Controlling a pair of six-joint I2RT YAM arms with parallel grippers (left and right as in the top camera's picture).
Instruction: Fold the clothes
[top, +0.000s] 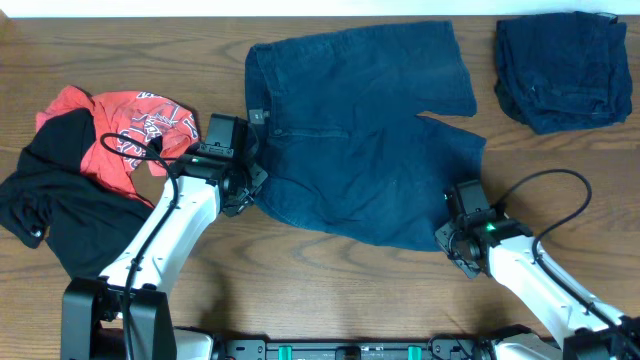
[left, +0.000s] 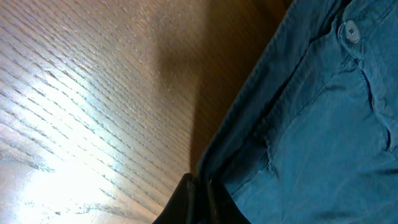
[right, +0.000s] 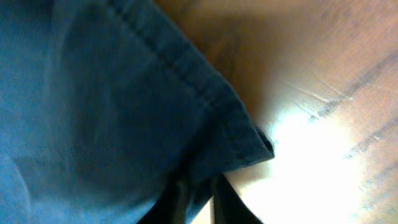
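Note:
Wide dark blue denim shorts (top: 360, 130) lie spread flat across the middle of the table, waistband to the left. My left gripper (top: 245, 190) is shut on the waistband's near corner; in the left wrist view its fingers (left: 200, 193) pinch the denim edge, with the button (left: 352, 31) above. My right gripper (top: 452, 235) is shut on the near leg's hem corner; in the right wrist view its fingers (right: 199, 196) clamp the stitched hem (right: 205, 99). A red white-lettered T-shirt (top: 130, 130) and a black garment (top: 60, 200) lie at the left. Folded navy denim (top: 562, 70) sits at the far right.
Bare wooden tabletop (top: 330, 290) lies in front of the shorts, between the two arms. The red T-shirt and black garment are heaped just left of the left arm. The table's far edge runs along the top of the overhead view.

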